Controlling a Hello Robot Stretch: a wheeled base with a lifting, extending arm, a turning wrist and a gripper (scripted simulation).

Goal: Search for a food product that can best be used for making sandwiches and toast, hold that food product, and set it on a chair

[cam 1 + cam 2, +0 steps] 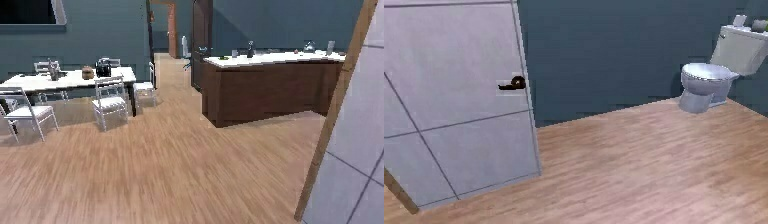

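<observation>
A white-topped dining table (70, 80) stands at the forward view's left, ringed by several white chairs (108, 100). On it sit a small brown rounded thing (88, 72) and a darker small object (54, 72); what they are cannot be told. A dark wooden counter (268, 88) with a pale top fills the right middle and carries several small items (248, 50) too small to name.
A grey panelled door (454, 100) with a dark handle (511, 84) stands at the arm side view's left; its edge (345, 140) crosses the forward view's right. A white toilet (714, 75) sits against the teal wall. A hallway opening (178, 40) lies behind the wood floor.
</observation>
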